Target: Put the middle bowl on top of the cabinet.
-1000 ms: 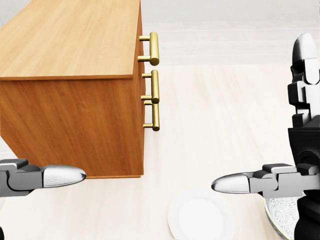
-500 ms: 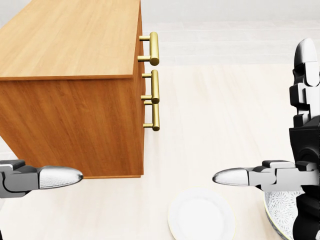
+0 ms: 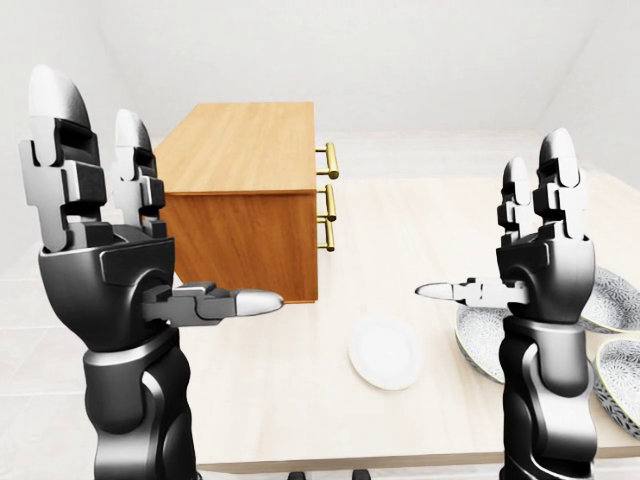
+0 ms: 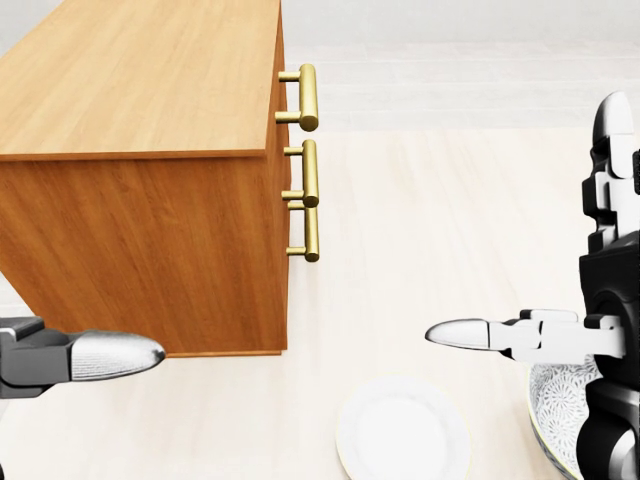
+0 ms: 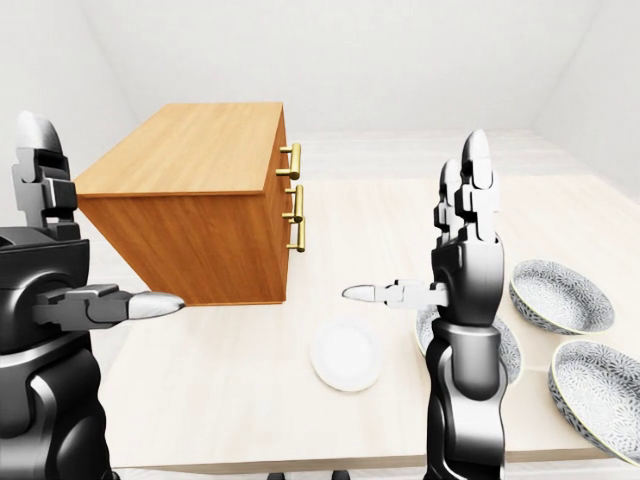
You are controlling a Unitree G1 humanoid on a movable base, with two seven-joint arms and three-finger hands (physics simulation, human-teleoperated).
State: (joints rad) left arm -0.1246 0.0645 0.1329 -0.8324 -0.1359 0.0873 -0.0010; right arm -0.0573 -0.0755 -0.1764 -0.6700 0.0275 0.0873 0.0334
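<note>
Tabletop (image 3: 420, 240): pale wood, fills the lower frame in both eye views.

Cabinet (image 3: 240, 150): upper left of the left-eye view. Wood, flat bare top, brass handles (image 4: 308, 97) on its rt face.

Left robot hand (image 3: 105, 290): raised at lower left. Fingers upright and spread, thumb pointing inward, holding nothing.

Right robot hand (image 3: 545, 275): raised at rt, same spread pose, also holding nothing.

Three patterned bowls sit at lower rt. The middle bowl (image 3: 478, 340) is taken to be the one partly hidden behind the rt arm, but that is a judgement and not certain. The other two bowls (image 5: 560, 295) (image 5: 600, 385) lie further rt.

White plate (image 3: 384, 352): bottom centre, just left of the bowls.

Step, as judged: pre-reach, nothing gripped. The next move calls for lowering the rt hand to the bowl rim, closing on it, lifting, then carrying it up-left onto the cabinet top while clearing the handles.
</note>
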